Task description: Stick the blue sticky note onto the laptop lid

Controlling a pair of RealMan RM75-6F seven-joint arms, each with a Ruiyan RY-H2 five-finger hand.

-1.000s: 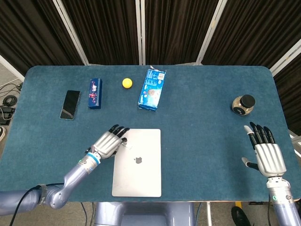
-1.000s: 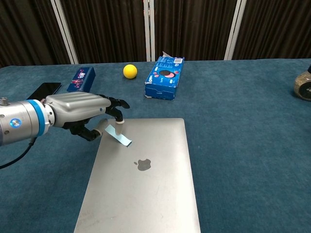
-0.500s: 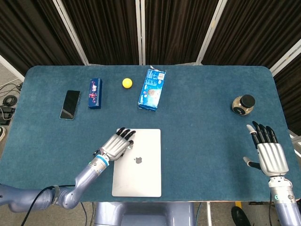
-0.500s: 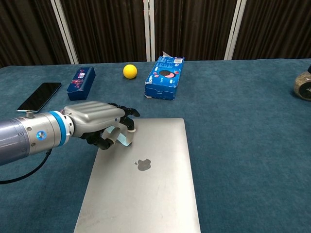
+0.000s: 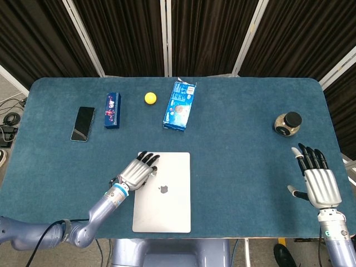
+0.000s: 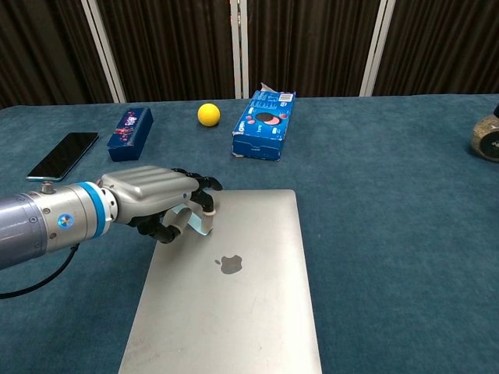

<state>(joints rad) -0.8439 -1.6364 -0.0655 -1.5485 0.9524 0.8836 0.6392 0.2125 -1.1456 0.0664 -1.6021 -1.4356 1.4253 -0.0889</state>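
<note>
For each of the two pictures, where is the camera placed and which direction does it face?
Head view: high above the near table edge, looking down; shows both arms, left hand and right hand.
Chest view: low, at the near edge, looking across the table toward the curtains; shows only the left hand with the blue sticky note.
Both share the laptop, left hand, yellow ball.

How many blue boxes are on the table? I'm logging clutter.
2: a small dark blue box at back left beside the phone, and a larger light blue box at back centre, right of the yellow ball.
</note>
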